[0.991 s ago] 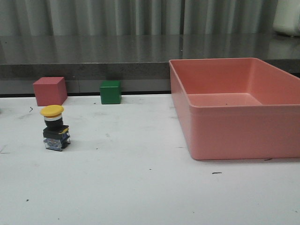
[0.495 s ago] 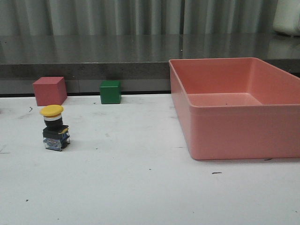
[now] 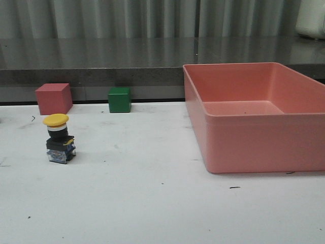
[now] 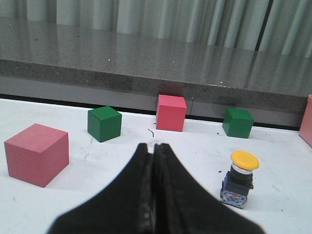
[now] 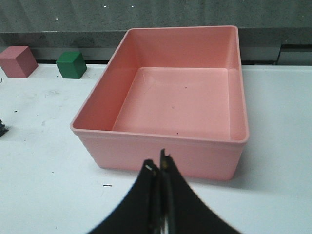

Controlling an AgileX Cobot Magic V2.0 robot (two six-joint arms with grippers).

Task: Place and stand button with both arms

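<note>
Two grippers, left gripper (image 4: 153, 195) and right gripper (image 5: 159, 195), hang with jaws pressed together, holding nothing. Farther out, the button (image 3: 60, 140) stands upright on the white table (image 3: 152, 203), cap up, apparently already placed; best leave it undisturbed. Beyond, the pink bin (image 3: 254, 122) walls off the right, cubes line the back edge.

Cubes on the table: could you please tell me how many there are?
4. By the back ledge: a pink cube behind the button and a green cube. Further to the robot's left: another green cube and a nearer pink cube. More may sit outside view.
</note>
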